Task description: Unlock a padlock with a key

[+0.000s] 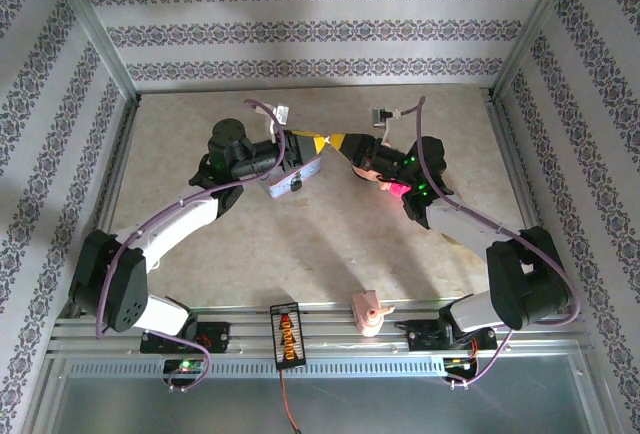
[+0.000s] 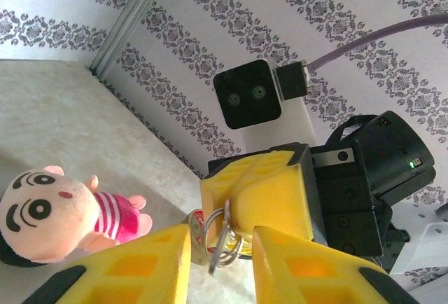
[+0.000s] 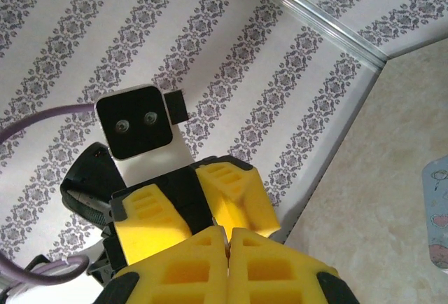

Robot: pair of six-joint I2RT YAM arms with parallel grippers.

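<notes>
1. At the lower left of the left wrist view lies the doll [image 2: 56, 213].
2. Our left gripper [image 2: 220, 248] stands part open around the key ring [image 2: 228, 223]. Whether any dangling piece is the padlock, we cannot tell.
3. The right gripper [image 2: 231, 206] pinches the ring; we should hold it steady while aligning.

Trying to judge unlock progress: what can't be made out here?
- Left wrist: silvery metal pieces between yellow fingers; the key's shape unclear, and the fingers hide the rest.
- Top external: left gripper meets right gripper; anything held is too small.
- Right wrist: pale blue tin, cut off by the right edge.
</notes>
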